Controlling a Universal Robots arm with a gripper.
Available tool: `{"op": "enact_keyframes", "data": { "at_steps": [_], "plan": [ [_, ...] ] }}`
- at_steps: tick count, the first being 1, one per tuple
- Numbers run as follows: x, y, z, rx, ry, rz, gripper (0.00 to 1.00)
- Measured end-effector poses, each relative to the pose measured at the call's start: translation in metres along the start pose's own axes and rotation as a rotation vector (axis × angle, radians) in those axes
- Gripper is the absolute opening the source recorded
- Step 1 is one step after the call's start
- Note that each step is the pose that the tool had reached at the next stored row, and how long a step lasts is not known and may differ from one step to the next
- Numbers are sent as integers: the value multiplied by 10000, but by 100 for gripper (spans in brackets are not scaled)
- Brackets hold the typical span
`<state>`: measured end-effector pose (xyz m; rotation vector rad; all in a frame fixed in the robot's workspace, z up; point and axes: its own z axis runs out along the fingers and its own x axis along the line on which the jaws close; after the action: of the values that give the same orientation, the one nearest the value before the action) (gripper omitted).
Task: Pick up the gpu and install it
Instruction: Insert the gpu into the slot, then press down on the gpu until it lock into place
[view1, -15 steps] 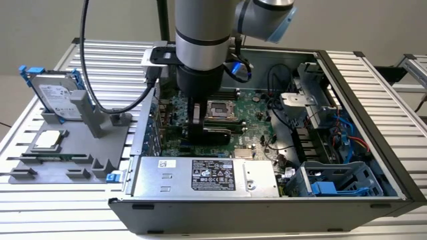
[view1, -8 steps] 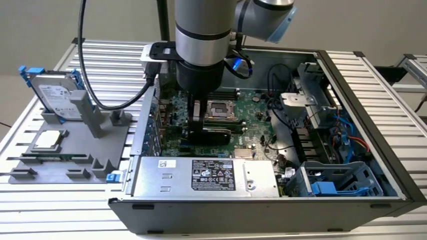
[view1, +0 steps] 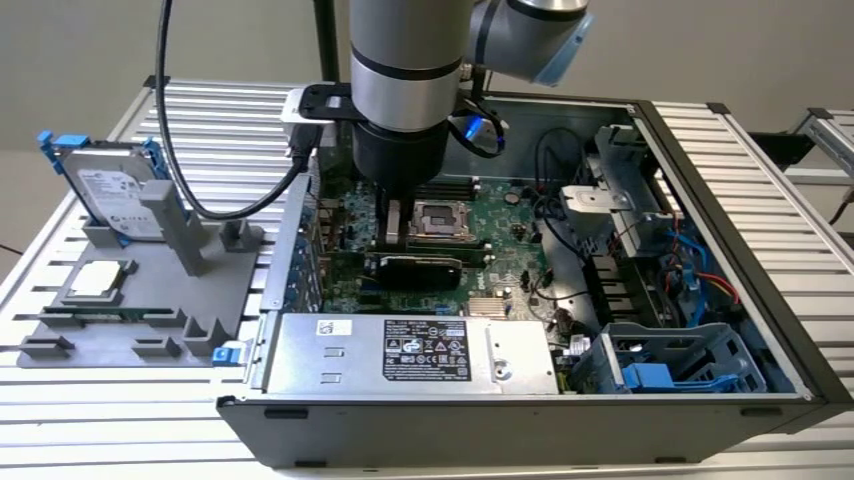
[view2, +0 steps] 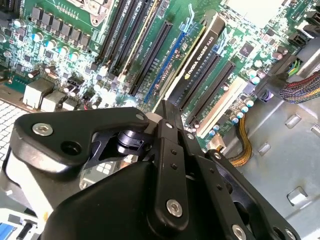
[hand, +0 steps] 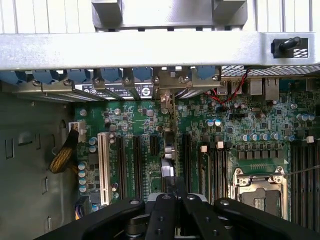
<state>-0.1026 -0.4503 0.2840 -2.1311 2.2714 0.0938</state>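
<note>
The gpu (view1: 420, 268) stands on edge in a slot of the green motherboard (view1: 514, 200), inside the open computer case. Its black top edge (view2: 200, 55) runs between neighbouring black slots, and it appears edge-on as a thin strip (hand: 168, 150) reaching toward the case's rear brackets. My gripper (view1: 396, 238) hangs straight down over the card's end, beside the CPU socket (view1: 441, 215). Its black fingers (view2: 166, 112) are drawn together on the card's top edge. The fingers (hand: 175, 192) sit in line with the card.
The power supply (view1: 414, 355) lies along the case's front wall and a blue drive cage (view1: 674, 360) sits at the exterior view's right. Loose cables (view1: 554, 160) hang near the motherboard. Outside the case, a grey rack (view1: 147, 290) holds a hard drive (view1: 114, 190) and a CPU chip (view1: 100, 280).
</note>
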Motion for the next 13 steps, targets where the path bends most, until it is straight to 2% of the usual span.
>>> {"op": "enact_keyframes", "data": {
  "at_steps": [13],
  "plan": [
    [0,0,0,0,0,5,0]
  ]
}}
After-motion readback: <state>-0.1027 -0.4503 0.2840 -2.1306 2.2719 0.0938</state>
